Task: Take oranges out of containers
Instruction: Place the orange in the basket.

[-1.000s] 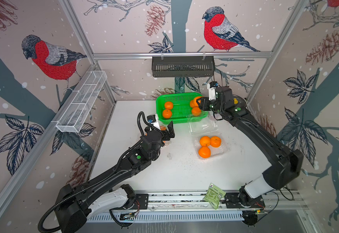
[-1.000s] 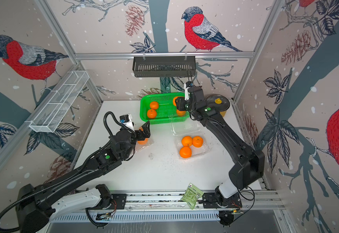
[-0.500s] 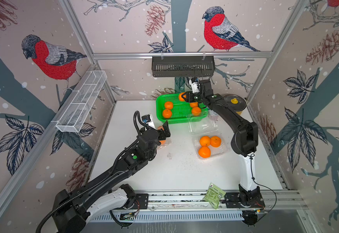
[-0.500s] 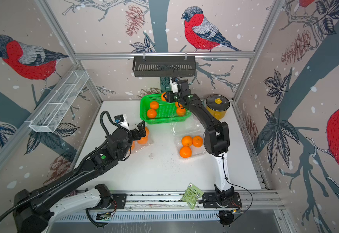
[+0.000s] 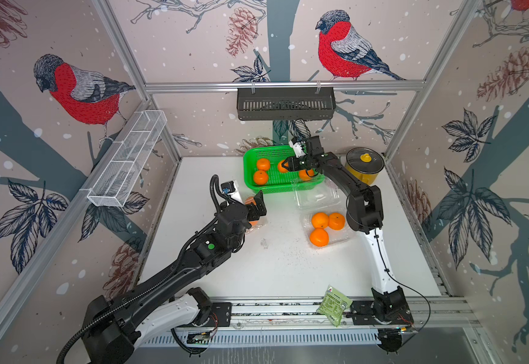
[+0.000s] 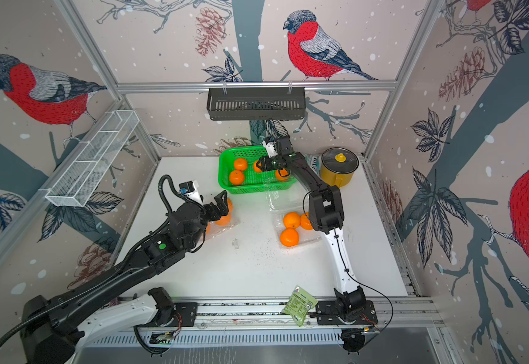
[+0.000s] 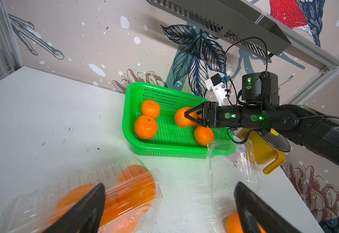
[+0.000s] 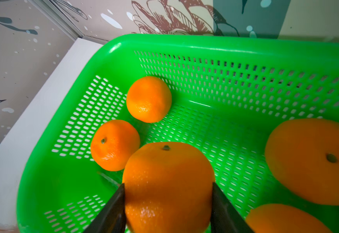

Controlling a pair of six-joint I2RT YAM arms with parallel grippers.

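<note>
Now, in both top views the right gripper [image 5: 285, 164] is clamped on one small glossy orange mandarin [image 5: 280, 167] over the green perforated plastic basket [image 5: 247, 171]; delivery seems the step in hand, and next the jaws must part low over bare mesh. The left wrist view shows the left gripper [image 7: 170, 207] spread wide and empty above a closed clear plastic clamshell container [image 7: 112, 177] with more mandarins inside. The right wrist view adds white tabletop [image 8: 41, 113] against pinecone-papered walls [image 8: 23, 24].

A robotics test cell is shown. A white tabletop [image 5: 282, 274] is enclosed by silver aluminium frame bars [image 5: 282, 85] and wall panels printed with red bullfinches [image 5: 345, 53]. Two black-and-white robot arms [image 5: 175, 274] are mounted on a metal rail [image 5: 276, 310] along its front edge.
</note>
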